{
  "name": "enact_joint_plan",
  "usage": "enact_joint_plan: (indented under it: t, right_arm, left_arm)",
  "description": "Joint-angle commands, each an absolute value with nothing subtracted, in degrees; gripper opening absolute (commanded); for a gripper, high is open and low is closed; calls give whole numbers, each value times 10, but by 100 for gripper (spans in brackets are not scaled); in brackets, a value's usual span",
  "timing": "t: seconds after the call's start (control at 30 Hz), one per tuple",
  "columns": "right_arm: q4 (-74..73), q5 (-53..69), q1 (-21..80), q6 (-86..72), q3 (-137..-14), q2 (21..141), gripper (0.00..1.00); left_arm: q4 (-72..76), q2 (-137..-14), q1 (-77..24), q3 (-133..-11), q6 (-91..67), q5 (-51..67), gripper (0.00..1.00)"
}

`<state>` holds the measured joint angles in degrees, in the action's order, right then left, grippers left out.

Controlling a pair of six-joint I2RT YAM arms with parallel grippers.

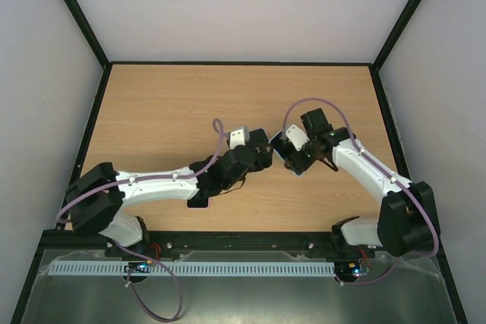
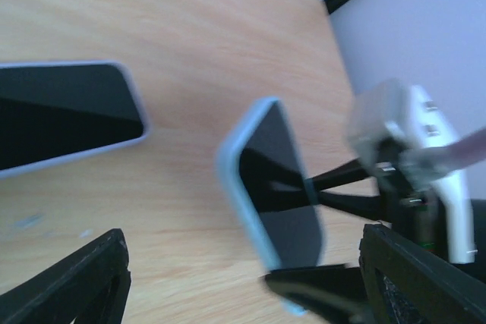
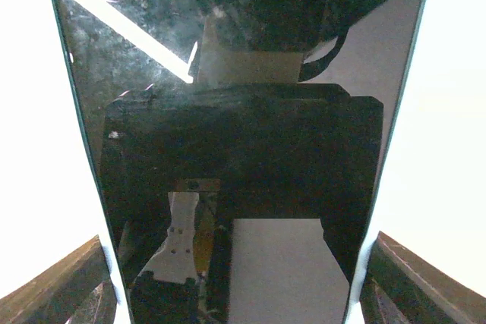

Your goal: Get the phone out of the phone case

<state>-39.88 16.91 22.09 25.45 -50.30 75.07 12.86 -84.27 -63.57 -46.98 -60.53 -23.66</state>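
Pinching phone (image 3: 243, 149) by its edges: right gripper (image 3: 244, 287); left gripper (image 2: 243, 267) spread wide, phone just ahead, not touching.

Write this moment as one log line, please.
right gripper: shut on phone, tilted above table | left gripper: open, empty | second dark item: lying on table

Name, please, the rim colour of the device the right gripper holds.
Device rim: light blue; left wrist view.
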Motion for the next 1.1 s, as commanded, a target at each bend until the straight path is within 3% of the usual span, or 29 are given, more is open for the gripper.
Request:
enact_joint_plan:
  t: [0.0, 0.17, 0.33, 0.57, 0.87, 1.07]
  right_arm:
    - [-336, 235, 221, 182, -533, 750, 49]
    - [-302, 264, 221, 153, -531, 748, 49]
    - [-278, 285, 221, 149, -502, 721, 49]
    - [-281, 300, 221, 149, -491, 704, 50]
    - [-266, 296, 221, 135, -481, 692, 50]
    - [-259, 288, 221, 130, -477, 683, 51]
  left_arm:
    - [148, -891, -631, -548, -557, -240, 81]
    - [142, -924, -592, -564, -601, -214, 80]
    - [168, -936, -570, -560, -586, -163, 72]
    - [195, -951, -564, -561, -547, -113, 54]
    - [216, -969, -562, -575, -527, -66, 43]
    - [223, -974, -559, -579, -515, -46, 20]
